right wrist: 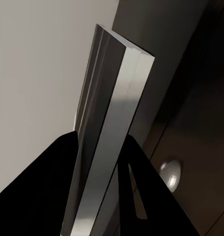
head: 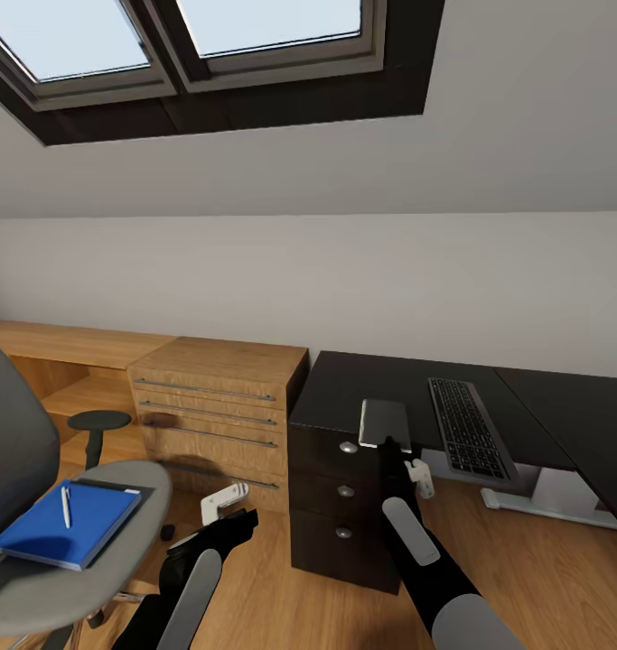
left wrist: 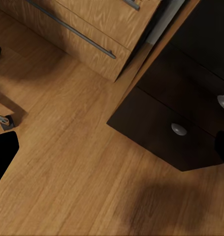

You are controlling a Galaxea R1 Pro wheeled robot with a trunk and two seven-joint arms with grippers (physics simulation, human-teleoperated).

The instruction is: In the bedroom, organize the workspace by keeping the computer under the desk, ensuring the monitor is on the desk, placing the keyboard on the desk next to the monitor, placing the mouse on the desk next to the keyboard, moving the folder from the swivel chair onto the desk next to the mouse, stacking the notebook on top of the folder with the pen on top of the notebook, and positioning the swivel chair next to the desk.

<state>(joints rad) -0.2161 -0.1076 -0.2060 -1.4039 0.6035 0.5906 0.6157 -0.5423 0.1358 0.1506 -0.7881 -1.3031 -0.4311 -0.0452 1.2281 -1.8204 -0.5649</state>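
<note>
Your right gripper [head: 391, 442] was raised over the front edge of the bench [head: 362, 388], the large black-topped L-shaped desk with its black three-drawer unit [head: 340, 506] and round silver knobs. Its black fingers [right wrist: 57, 187] were closed on a small, thin dark-grey rectangular notebook [head: 385, 422], pinching it by its lower edge; the notebook stood nearly upright above the bench's front edge, over the drawer unit, and in the right wrist view its pale page edge [right wrist: 112, 128] ran up between the two fingers.

On the bench top, well to the right of the held notebook, the slim long keyboard with black keys in a grey frame [head: 469, 426] lay with its near end at the front edge.

Your left gripper [head: 225, 506] hung low over the light wood floor [head: 543, 578] in front of the light-wood drawer chest [head: 218, 406], between the chair and the black drawer unit. Its fingers stood wide apart.

The office chair with grey seat and back [head: 118, 542] stood at the left. The flat bright-blue rectangular folder [head: 69, 524] lay on the seat, and the short white-silver pen [head: 66, 506] lay on top of the folder, toward its far left part.
</note>
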